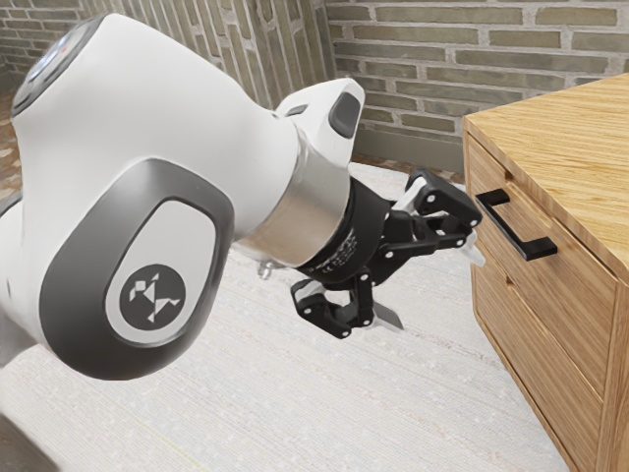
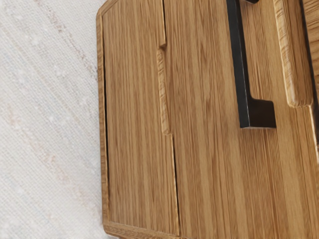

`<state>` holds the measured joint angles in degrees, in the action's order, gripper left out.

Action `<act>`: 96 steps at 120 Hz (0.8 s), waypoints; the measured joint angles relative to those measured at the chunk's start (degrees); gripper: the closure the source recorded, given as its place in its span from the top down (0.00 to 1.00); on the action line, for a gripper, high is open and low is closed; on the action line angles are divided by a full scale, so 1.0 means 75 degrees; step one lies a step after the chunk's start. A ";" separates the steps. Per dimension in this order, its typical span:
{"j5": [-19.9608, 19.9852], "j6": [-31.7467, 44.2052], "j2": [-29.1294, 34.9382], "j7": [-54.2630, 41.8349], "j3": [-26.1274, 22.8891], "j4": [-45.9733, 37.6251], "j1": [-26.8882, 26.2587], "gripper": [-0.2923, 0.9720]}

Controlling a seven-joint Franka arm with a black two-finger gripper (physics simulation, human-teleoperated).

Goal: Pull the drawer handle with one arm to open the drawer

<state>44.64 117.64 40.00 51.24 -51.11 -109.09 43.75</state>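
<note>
A wooden cabinet (image 1: 580, 147) stands at the exterior view's right. Its top drawer (image 1: 555, 280) carries a black bar handle (image 1: 516, 224) and sits flush with the cabinet face. My black gripper (image 1: 432, 283) hovers a short way to the left of the handle, open, with nothing between its fingers. One fingertip (image 1: 475, 251) points near the handle's end without touching it. In the wrist view the handle (image 2: 241, 64) runs across the drawer front (image 2: 209, 149), just ahead of the hand.
A second drawer front (image 1: 536, 364) lies below the top one, seen in the wrist view as a panel (image 2: 134, 124). Pale floor (image 1: 295, 393) spreads under the arm. A brick wall (image 1: 423, 59) stands behind.
</note>
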 joint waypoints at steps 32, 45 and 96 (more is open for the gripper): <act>0.0267 -0.0155 -0.0250 -0.0106 0.0053 -0.0058 0.0207 0.75; 0.0291 -0.0150 -0.0501 -0.0144 -0.0435 0.0173 0.0808 0.75; 0.0303 -0.0126 -0.1037 -0.0237 -0.2090 0.1172 0.2634 0.75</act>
<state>46.92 116.70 32.22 49.47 -66.78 -100.30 63.50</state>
